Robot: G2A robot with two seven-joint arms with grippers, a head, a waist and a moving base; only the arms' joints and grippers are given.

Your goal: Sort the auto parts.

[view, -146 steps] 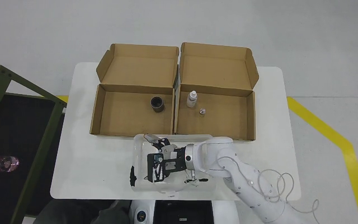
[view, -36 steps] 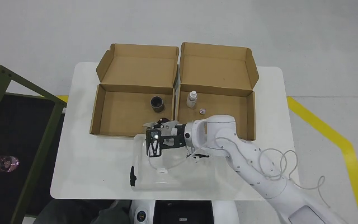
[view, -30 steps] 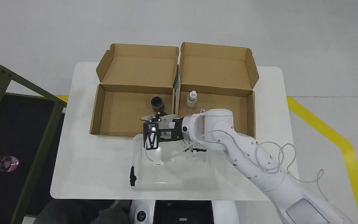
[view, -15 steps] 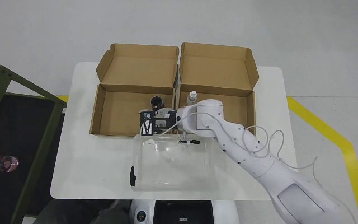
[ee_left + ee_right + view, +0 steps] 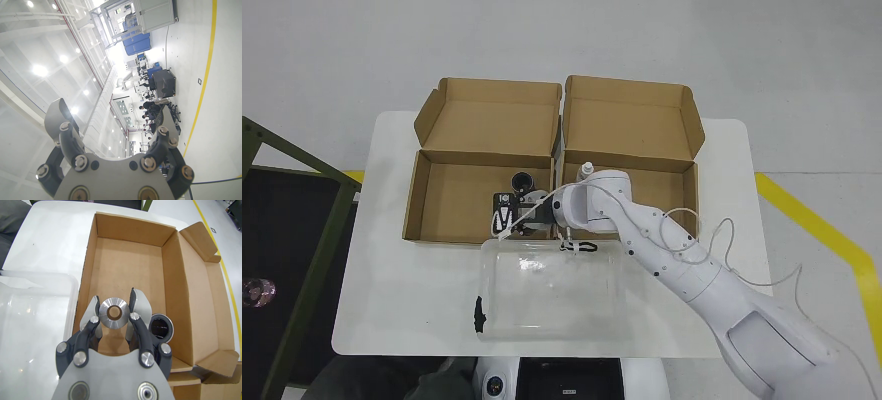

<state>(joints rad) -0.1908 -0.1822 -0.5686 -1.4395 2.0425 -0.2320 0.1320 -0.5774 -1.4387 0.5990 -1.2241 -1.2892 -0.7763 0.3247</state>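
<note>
Right gripper [image 5: 115, 297] hangs above the cardboard box [image 5: 132, 232], close to the wall that faces the clear plastic bin [image 5: 37, 298]. Its jaws are pinched narrow on a shiny metal ring [image 5: 114, 312], one pad on each side. Is the ring touching the box floor? No, it is held well clear of it. A dark sleeve [image 5: 160, 329] sits in the box just beside the gripper. Butting against the box is a second box [image 5: 642, 200] with a white bottle [image 5: 585, 172] in it. Left gripper [image 5: 111, 111] points out across the room, fingers spread wide and nothing between them.
</note>
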